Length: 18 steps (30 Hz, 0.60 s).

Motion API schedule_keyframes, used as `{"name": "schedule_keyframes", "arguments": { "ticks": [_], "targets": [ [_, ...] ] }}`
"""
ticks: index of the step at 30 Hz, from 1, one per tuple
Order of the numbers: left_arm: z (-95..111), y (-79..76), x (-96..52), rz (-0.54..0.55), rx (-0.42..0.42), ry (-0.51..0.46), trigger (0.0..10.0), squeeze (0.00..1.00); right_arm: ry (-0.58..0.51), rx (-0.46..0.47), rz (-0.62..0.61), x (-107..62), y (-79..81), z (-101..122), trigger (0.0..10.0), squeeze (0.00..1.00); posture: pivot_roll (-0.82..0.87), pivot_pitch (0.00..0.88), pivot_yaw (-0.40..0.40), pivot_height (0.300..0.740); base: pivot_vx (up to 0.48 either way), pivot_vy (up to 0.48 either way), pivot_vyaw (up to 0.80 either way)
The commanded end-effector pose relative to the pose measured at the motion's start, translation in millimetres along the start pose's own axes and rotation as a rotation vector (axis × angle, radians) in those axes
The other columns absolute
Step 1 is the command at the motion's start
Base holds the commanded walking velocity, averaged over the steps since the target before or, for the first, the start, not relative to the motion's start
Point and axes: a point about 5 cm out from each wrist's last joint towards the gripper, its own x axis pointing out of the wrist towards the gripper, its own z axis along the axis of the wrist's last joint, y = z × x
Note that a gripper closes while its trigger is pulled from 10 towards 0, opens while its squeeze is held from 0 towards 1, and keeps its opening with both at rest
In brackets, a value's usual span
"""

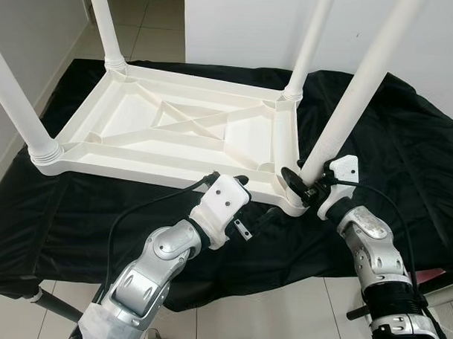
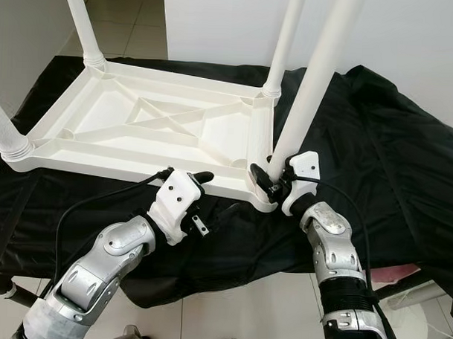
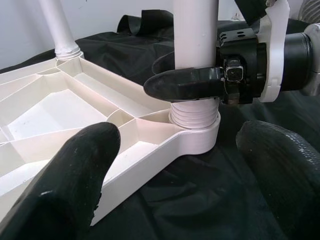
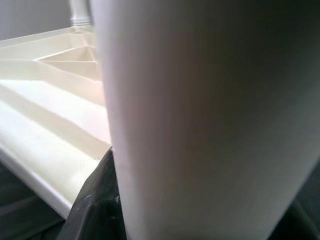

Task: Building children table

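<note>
The white plastic table top (image 1: 176, 130) lies upside down on a black cloth. Its near-right leg (image 1: 356, 92) stands a little tilted in the corner socket (image 3: 195, 137). My right gripper (image 1: 300, 183) is shut on this leg just above the socket, one black finger (image 3: 185, 82) wrapped across its front. The leg (image 4: 200, 125) looms very close in the right wrist view. My left gripper (image 1: 255, 200) is open at the table's front rim, just left of that corner, its fingers (image 3: 75, 175) wide apart with nothing held.
Three other legs stand upright: near left (image 1: 17, 103), far left (image 1: 105, 24), far right (image 1: 309, 42). The black cloth (image 1: 406, 146) spreads to the right. A white wall (image 1: 254, 22) rises behind, and tile floor (image 1: 281, 305) lies in front.
</note>
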Motion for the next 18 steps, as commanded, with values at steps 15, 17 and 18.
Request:
{"name": "schedule_keyframes", "arguments": {
  "ticks": [15,17,18],
  "targets": [
    [-3,0.4,2.8,-0.024,0.009,0.013,10.0,0.00,0.027,0.103,-0.506,-0.2,34.6,-3,10.0,0.00,0.00,0.081,-0.076,0.740,0.000,0.000,0.00],
    [-3,1.1,3.1,-0.021,0.013,0.012,10.0,0.00,0.023,0.131,-0.534,4.5,41.6,-1,10.0,0.00,0.00,0.080,-0.077,0.740,0.000,0.000,0.00],
    [-3,1.4,3.1,-0.019,0.014,0.011,10.0,0.00,0.017,0.143,-0.537,6.7,44.1,1,10.0,0.00,0.00,0.080,-0.077,0.740,0.000,0.000,0.00]
  ]
}}
